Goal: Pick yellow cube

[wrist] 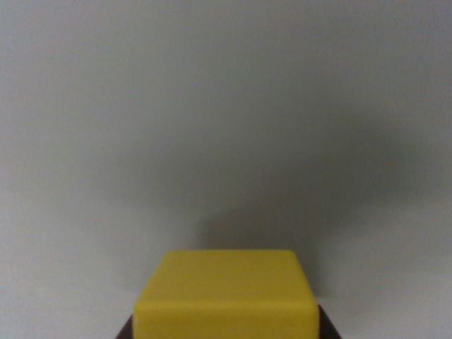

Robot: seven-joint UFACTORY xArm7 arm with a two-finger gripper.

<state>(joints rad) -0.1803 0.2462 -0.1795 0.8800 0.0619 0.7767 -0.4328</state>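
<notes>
Yellow cube [224, 295] sits at bottom centre of the wrist view, cut off by the lower edge. Top face and front face both visible, edges rounded, surface plain and matte; focus is soft. Dark slivers flank it at the bottom corners, one at lower left [126, 330] and one at lower right [328, 326], each right against the cube's side. These are gripper parts, though little shows. Finger opening and any hold on the cube: fingers closed on it, holding it. Behind the cube is a plain pale grey surface [106, 141] filling the rest of the frame. A broad soft shadow [339, 183] spreads over it from just above the cube toward the right of centre, darkest directly behind the cube's top edge.
</notes>
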